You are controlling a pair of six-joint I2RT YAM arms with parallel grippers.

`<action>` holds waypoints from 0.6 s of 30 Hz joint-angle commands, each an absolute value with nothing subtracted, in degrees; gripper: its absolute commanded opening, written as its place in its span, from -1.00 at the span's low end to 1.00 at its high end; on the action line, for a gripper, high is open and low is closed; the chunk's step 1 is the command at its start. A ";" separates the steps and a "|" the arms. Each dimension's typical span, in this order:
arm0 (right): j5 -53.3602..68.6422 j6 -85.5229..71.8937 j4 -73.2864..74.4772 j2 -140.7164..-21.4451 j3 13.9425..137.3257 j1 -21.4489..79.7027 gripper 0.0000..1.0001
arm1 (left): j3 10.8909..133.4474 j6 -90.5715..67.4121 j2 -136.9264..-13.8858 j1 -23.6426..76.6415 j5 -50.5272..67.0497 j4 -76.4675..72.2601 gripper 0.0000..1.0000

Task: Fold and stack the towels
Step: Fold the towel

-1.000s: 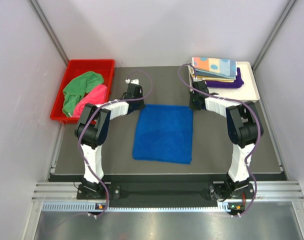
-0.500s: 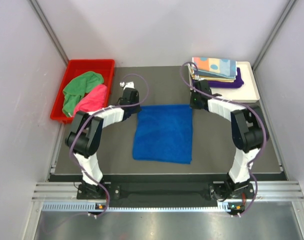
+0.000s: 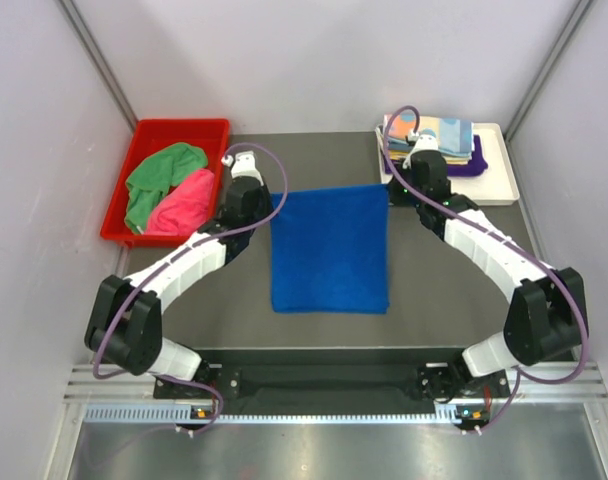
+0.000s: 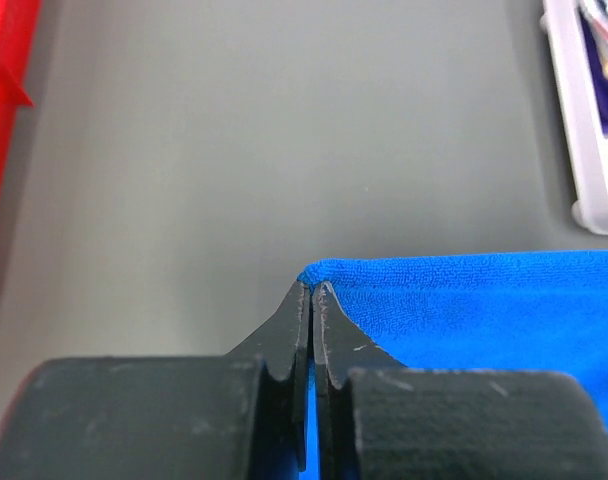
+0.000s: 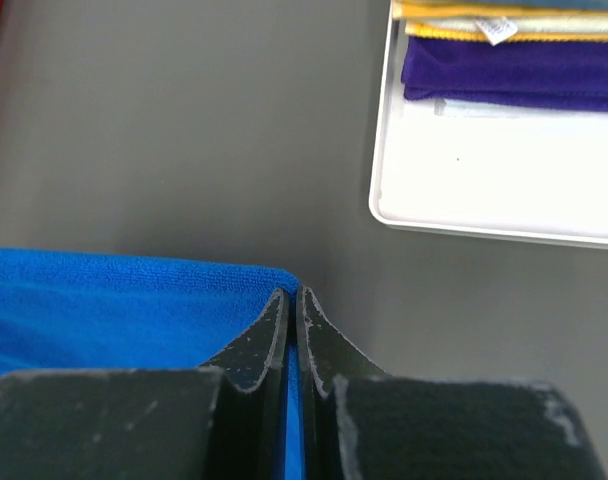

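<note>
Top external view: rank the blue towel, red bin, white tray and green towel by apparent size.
1. blue towel and red bin: these look about alike, so I am not ranking them.
2. white tray.
3. green towel, the smallest.

Seen from above, hides the fingertips of the left gripper [image 3: 270,200] and right gripper [image 3: 392,190] under their own wrists, at the upper corners of the blue towel [image 3: 330,250]. Covers the left end of the folded stack [image 3: 454,134] at upper right with the right arm [image 3: 426,172]; leaves lower layers too thin to tell apart. Crops the red bin [image 4: 2,70] at the left edge of the left wrist view, the white tray [image 4: 582,130] at its right edge. Cuts the stack at the top edge of the right wrist view.
</note>
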State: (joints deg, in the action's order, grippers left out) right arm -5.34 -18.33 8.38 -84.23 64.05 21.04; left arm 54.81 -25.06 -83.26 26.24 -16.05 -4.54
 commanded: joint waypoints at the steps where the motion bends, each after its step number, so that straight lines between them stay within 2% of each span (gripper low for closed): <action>1: -7.47 -16.88 7.38 -81.39 64.16 21.71 -0.99 | 54.93 -22.86 -80.68 26.28 -19.33 -7.29 -1.00; 9: -8.88 -15.12 5.89 -85.16 66.27 21.36 -1.00 | 55.63 -19.08 -81.73 26.37 -21.88 -11.86 -1.00; 18: -7.21 -14.68 1.15 -94.83 71.36 19.43 -1.00 | 62.31 -14.42 -92.45 25.66 -22.41 -16.78 -1.00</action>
State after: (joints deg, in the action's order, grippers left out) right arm -6.55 -15.84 6.13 -92.82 67.51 20.43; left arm 59.40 -17.34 -90.19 26.28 -20.67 -10.96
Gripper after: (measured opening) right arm 0.011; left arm 0.020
